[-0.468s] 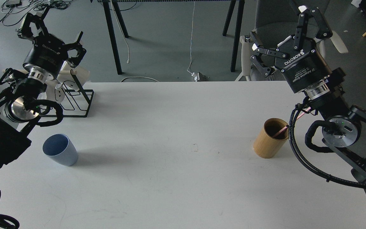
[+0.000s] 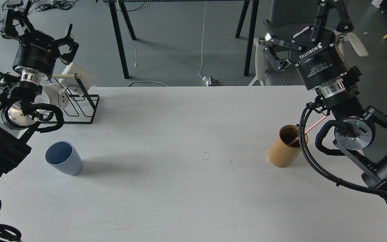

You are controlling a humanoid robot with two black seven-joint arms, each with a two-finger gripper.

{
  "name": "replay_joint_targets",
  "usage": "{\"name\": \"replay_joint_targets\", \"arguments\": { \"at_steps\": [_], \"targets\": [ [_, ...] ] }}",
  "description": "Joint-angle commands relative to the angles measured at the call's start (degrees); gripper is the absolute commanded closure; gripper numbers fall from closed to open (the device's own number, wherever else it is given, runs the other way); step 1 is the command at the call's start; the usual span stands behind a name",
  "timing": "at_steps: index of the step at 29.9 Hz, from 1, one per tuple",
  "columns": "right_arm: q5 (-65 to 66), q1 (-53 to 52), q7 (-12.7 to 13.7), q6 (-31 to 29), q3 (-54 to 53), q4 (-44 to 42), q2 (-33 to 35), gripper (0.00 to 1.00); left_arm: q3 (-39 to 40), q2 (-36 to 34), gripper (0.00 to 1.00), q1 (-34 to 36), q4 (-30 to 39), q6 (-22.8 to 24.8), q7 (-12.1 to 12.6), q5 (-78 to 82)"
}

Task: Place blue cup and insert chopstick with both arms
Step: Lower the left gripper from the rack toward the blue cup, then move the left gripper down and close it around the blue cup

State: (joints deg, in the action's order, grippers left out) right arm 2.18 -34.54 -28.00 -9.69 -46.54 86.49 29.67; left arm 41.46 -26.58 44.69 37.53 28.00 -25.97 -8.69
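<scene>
The blue cup stands upright on the white table at the front left. The pink-red chopstick leans out of the tan bamboo holder at the right, partly hidden behind my right arm's cable. My left gripper is raised beyond the table's far left corner, well behind the cup, with fingers spread and nothing in it. My right gripper is raised beyond the far right edge, above and behind the holder, with fingers spread and nothing in it.
A black wire rack with white mugs and a pale dowel stands at the far left corner, just below my left gripper. Black table legs and a grey chair stand beyond the far edge.
</scene>
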Motion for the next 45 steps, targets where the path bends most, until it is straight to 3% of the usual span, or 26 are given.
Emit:
{"name": "replay_joint_targets", "arguments": {
  "at_steps": [1,9,15,19,23,26,32,34,35,40,45],
  "targets": [
    [0.0,0.0,0.0,-0.1,0.0,0.0,-0.1,0.01,2.2,2.2,0.00,0.5,-0.1,0.0,-0.3,0.0],
    [0.0,0.0,0.0,-0.2,-0.4,-0.1,0.4,0.01,6.9,2.7,0.00,3.9,-0.3,0.0,-0.7,0.1],
    [0.0,0.2,0.0,-0.2,-0.2,0.0,0.3,0.01,6.1,0.6,0.00,5.2,2.4,0.0,1.0,1.0],
    [0.0,1.2,0.0,-0.2,-0.3,0.1,0.5,0.01,3.0,-9.1,0.00,5.4,11.3,0.0,0.8,5.5],
    [0.0,2.0,0.0,-0.2,-0.4,-0.5,0.6,0.01,0.6,-23.0,0.00,6.5,28.4,0.0,1.4,8.8],
    [0.0,2.1,0.0,-0.2,-0.7,-0.5,0.6,0.01,-1.9,-28.9,0.00,8.9,36.2,0.0,1.4,9.9],
    [0.0,2.1,0.0,-0.2,-1.8,-0.4,0.5,0.01,-11.2,-36.6,0.00,12.1,38.9,0.0,1.0,13.9],
    [0.0,2.1,0.0,-0.2,-2.2,-0.4,0.5,0.01,-12.5,-38.1,0.00,12.0,39.1,0.0,0.0,22.4],
    [0.0,2.1,0.0,-0.2,-2.6,-0.4,0.5,0.01,-12.5,-38.5,0.00,12.0,39.4,0.0,-2.0,27.4],
    [0.0,2.1,0.0,-0.2,-3.0,-0.4,0.2,0.01,-17.3,-40.7,0.00,11.2,42.4,0.0,-2.0,50.6],
    [0.0,2.2,0.0,-0.2,-3.0,-0.5,0.1,0.01,-29.3,-45.2,0.00,11.5,47.7,-17.0,-2.0,74.0]
  ]
}}
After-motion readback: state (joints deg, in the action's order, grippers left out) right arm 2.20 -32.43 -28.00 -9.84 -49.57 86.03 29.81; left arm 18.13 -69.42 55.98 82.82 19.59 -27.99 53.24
